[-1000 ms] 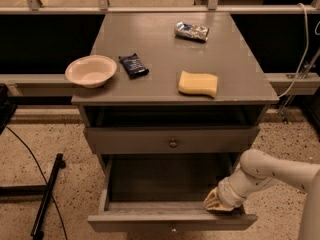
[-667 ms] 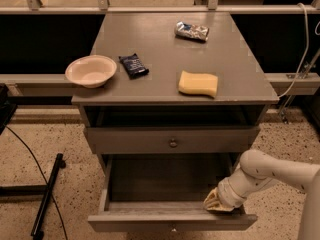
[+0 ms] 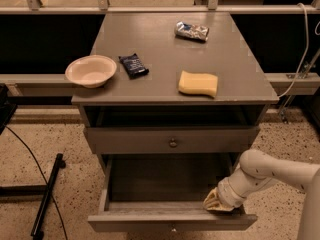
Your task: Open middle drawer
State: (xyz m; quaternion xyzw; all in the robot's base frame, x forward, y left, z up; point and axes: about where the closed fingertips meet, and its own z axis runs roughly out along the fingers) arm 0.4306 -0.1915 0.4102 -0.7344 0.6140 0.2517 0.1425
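The grey cabinet point(image 3: 170, 91) shows two drawers. The uppermost drawer point(image 3: 150, 141) has a taller front with a round knob point(image 3: 172, 143) and stands slightly out. Below it the middle drawer point(image 3: 150, 219) is pulled far out, a wide shallow tray with nothing in it, its front at the picture's bottom edge. My gripper point(image 3: 217, 203) comes in from the right on a white arm point(image 3: 270, 174). Its yellowish tip rests at the inside front right corner of the middle drawer, against the front panel. The lowest drawer is hidden beneath.
On the cabinet top lie a beige bowl point(image 3: 91, 70), a dark snack packet point(image 3: 133, 65), a yellow sponge point(image 3: 198, 83) and a silver packet point(image 3: 192, 31). A black stand leg point(image 3: 46, 196) and cable lie on the speckled floor at left. A rail runs behind.
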